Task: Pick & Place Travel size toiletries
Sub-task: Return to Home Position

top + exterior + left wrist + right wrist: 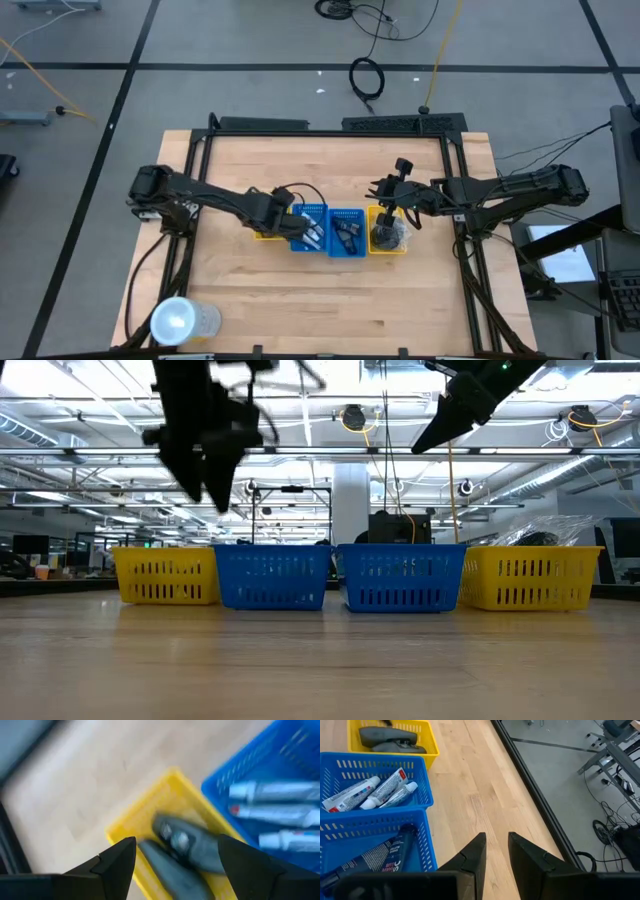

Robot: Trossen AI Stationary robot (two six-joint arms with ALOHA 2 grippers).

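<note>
Four slotted trays stand in a row mid-table. The left yellow tray (131,827) holds dark grey bottles (180,842). The blue tray (310,228) beside it holds white tubes (375,790). A second blue tray (347,232) holds dark tubes (390,852), and the right yellow tray (400,245) holds dark mesh puffs (385,235). My left gripper (176,840) hangs open above the grey bottles and holds nothing. My right gripper (496,840) hovers over bare wood just beyond the far side of the trays, its fingers a narrow gap apart with nothing between them.
A large clear whitish cup (182,320) lies near the table's near-left corner. Bare wood stretches in front of the trays and on both sides. The black table frame (330,125) runs along the far edge, with cables on the floor beyond it.
</note>
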